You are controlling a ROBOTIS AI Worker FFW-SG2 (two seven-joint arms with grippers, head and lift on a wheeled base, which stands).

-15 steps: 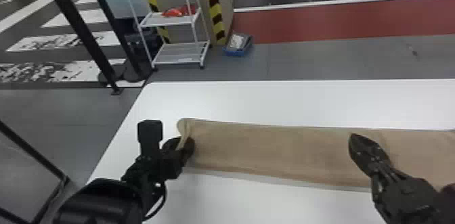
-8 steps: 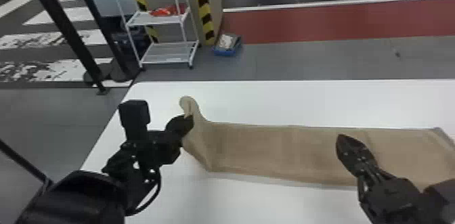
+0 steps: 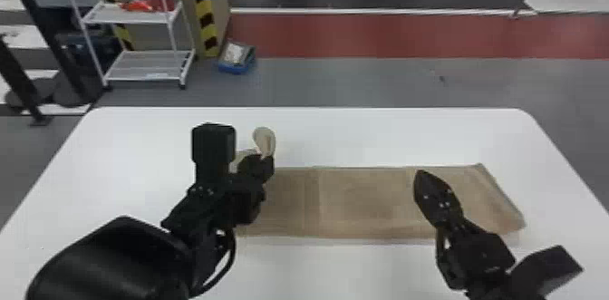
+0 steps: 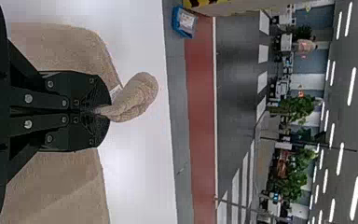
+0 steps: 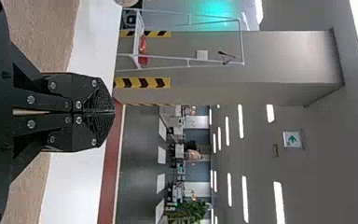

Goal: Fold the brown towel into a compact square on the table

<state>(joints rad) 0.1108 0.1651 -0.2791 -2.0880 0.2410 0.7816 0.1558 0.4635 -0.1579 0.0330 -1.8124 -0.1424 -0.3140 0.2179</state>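
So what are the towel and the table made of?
The towel looks like matte, soft cloth, perhaps cotton or microfibre: its surface is fuzzy, and it bunches softly at the left pincer. The table seems smooth laminate or plastic, going by its even white top.

Green arrow (image 5: 292, 139) on white sign (image 5: 286, 144)

Pinches the brown towel (image 4: 141, 93) between 2 black fingers (image 4: 86, 86) over the white table (image 4: 137, 177), with a rounded fold poking out past the tips.
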